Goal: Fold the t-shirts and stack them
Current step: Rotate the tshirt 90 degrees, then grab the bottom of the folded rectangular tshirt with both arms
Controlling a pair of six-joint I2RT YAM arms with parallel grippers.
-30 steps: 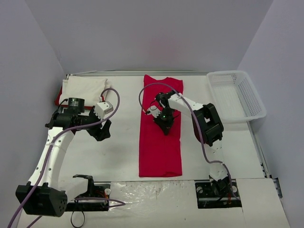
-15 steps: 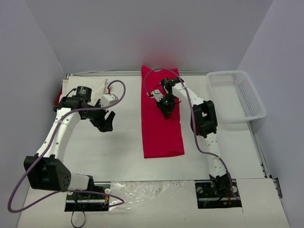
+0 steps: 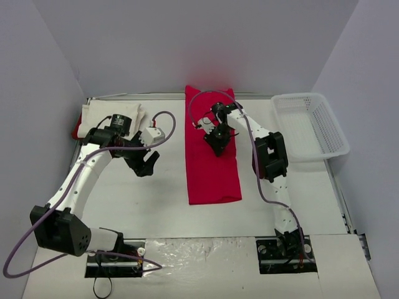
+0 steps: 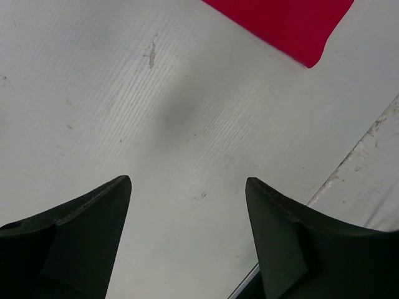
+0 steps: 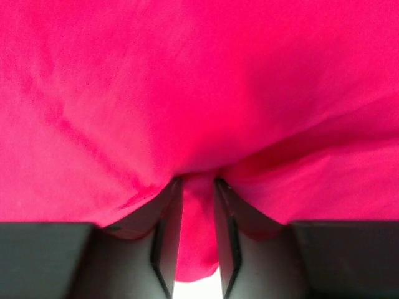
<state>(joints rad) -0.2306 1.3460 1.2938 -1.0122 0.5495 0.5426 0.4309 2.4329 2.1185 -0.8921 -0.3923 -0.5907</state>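
Note:
A bright red t-shirt (image 3: 214,168) lies folded into a long strip down the table's middle, its far end bunched up against the back wall. My right gripper (image 3: 216,138) is shut on a fold of this red t-shirt (image 5: 199,112), with cloth pinched between its fingers (image 5: 167,237). A white t-shirt (image 3: 112,115) lies folded at the back left on top of another red one (image 3: 79,123). My left gripper (image 3: 145,163) is open and empty above bare table, left of the red strip, whose corner shows in the left wrist view (image 4: 293,25).
A white plastic lattice basket (image 3: 310,124) stands at the back right. The table (image 3: 156,205) has a taped front strip by the arm bases. Walls close in the back and both sides.
My left gripper has moved right toward the red strip. The red t-shirt was dragged toward the back wall a second ago and has held still since, with my right gripper on it.

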